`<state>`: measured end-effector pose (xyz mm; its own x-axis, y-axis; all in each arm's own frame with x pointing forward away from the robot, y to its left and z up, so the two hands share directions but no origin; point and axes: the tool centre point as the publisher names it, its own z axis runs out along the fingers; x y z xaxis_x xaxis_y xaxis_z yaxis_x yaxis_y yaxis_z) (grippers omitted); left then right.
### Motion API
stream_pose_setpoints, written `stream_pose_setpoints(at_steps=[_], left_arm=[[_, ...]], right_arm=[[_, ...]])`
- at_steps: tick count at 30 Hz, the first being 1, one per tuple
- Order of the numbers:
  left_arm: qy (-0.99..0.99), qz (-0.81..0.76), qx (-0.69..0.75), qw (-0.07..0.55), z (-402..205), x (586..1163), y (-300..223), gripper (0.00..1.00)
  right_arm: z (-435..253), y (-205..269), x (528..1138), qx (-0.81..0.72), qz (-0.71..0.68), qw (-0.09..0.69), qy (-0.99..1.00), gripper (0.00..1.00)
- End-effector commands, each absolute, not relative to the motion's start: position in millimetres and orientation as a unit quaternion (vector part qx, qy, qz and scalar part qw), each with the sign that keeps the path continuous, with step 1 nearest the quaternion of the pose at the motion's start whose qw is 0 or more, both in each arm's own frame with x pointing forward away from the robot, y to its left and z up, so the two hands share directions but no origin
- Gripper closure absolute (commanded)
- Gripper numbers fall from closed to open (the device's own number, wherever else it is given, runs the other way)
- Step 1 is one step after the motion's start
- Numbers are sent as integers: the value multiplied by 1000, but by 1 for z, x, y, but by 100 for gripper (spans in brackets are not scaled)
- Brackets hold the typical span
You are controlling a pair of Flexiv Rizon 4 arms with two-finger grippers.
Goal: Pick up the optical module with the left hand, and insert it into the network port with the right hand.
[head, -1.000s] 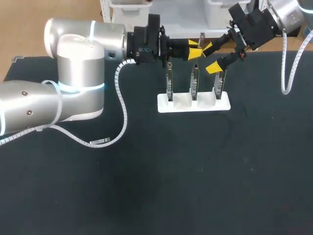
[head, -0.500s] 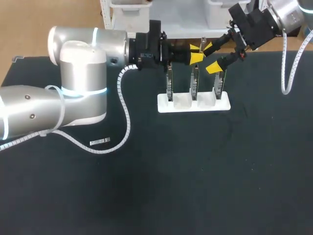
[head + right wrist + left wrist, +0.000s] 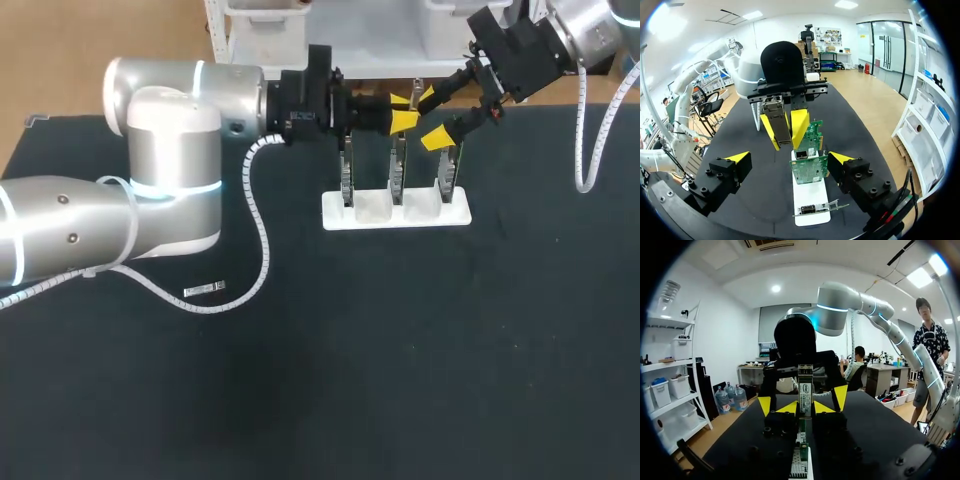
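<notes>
Though slim, boxy metal optical module (image 3: 805,391)

I'm working over 1 table (image 3: 420,380) with a flat, matte black top, evenly lit and flecked with faint pale specks. In the head view its far edge runs straight across, and its far-left corner shows. Both wrist views show the same black surface.
</notes>
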<state>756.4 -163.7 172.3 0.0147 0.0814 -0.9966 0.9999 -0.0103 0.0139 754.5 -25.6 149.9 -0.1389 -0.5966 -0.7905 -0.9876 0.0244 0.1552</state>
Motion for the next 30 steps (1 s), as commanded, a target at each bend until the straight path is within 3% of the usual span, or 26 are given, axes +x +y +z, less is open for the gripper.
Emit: stream_pose_setpoints(at_steps=[1,30], left_arm=[[517,-476,524,481,172,753,-162,100],[515,-485,522,477,167,759,-159,100]], right_arm=[[150,-25,753,-597,360,271,664,0],[150,-25,753,-597,360,271,664,0]])
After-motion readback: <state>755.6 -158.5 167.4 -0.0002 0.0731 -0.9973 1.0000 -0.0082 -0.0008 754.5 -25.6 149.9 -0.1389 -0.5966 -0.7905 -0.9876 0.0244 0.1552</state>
